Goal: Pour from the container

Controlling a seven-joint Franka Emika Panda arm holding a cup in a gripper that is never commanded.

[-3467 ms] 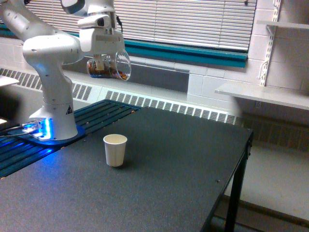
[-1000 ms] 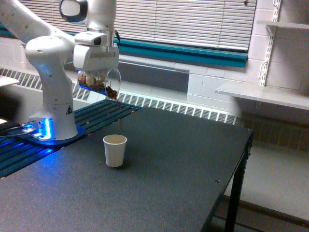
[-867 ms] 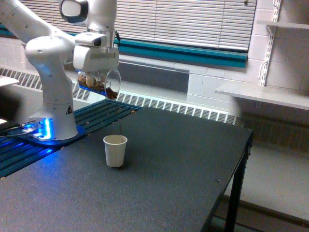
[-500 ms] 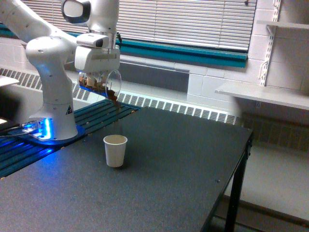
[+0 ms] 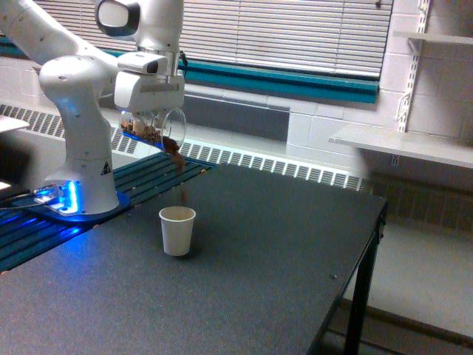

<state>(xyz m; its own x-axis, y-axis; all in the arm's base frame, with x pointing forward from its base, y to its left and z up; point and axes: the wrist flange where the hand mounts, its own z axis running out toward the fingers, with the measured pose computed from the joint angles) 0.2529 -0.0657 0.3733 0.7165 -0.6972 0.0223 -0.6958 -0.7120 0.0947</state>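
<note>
Pour under way: the gripper (image 5: 151,120) grasps the clear container (image 5: 157,131), tilted high above the white paper cup (image 5: 177,230). Brown granules (image 5: 180,177) fall toward the cup; some remain in the container.

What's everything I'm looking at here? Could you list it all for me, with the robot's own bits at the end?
Clear cup: one, transparent with brown bits inside, tilted in the air above the white cup, held by the robot.
Falling brown bits: a thin stream, from the clear cup's rim down toward the white cup.
White paper cup: one, white, upright on the table.
Table: one, dark grey.
Window blinds: one set, pale, on the back wall.
Shelves: white, at the exterior view's right.
Robot arm: one, white, base lit blue.
Gripper: one, white, shut on the clear cup.
</note>
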